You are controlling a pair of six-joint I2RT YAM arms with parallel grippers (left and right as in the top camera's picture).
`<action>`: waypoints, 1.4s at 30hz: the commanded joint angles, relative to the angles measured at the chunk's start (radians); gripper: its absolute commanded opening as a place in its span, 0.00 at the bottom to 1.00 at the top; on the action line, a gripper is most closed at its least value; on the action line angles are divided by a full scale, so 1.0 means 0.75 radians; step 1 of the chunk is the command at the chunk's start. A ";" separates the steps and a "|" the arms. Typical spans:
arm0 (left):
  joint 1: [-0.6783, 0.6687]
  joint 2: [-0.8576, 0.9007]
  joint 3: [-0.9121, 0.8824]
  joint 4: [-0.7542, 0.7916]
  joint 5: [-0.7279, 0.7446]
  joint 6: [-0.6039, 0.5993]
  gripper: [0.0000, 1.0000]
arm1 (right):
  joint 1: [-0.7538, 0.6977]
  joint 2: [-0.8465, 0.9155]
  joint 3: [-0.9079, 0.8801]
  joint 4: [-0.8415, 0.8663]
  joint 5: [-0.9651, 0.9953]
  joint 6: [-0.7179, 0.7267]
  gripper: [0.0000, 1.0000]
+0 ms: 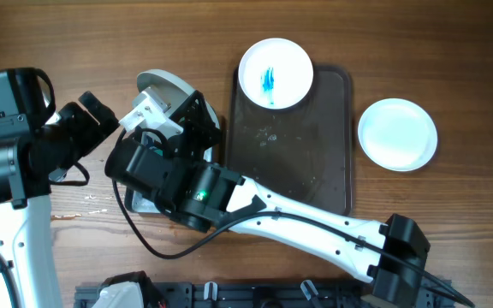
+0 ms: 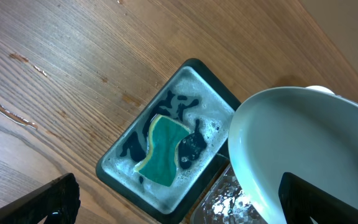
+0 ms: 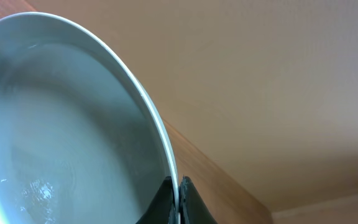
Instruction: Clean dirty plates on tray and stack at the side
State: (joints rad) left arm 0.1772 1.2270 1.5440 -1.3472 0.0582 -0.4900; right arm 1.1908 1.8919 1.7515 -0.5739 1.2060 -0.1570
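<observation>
My right gripper (image 1: 150, 115) is shut on the rim of a wet white plate (image 1: 166, 86) and holds it tilted left of the tray; the pinch shows in the right wrist view (image 3: 178, 190), with the plate (image 3: 55, 124) filling the left. My left gripper (image 1: 99, 109) is open and empty beside that plate. In the left wrist view its fingers (image 2: 185, 202) hang over a green sponge (image 2: 163, 149) lying in a dark dish of foamy water (image 2: 120, 163), with the held plate (image 2: 309, 143) at the right. A plate with a blue stain (image 1: 275, 74) sits at the top of the brown tray (image 1: 294, 162).
A clean white plate (image 1: 397, 134) lies on the table right of the tray. A clear container of water (image 2: 225, 199) stands next to the sponge dish under the held plate. The right arm (image 1: 298, 222) crosses the front of the table.
</observation>
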 commanded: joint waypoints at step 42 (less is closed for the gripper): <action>0.008 -0.004 0.018 -0.001 0.016 0.016 1.00 | -2.338 -0.169 -0.575 -0.602 -1.932 0.733 0.04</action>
State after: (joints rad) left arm 0.1772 1.2270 1.5440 -1.3472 0.0586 -0.4900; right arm -0.5255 1.7386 1.4433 -1.0630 -0.2661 0.3817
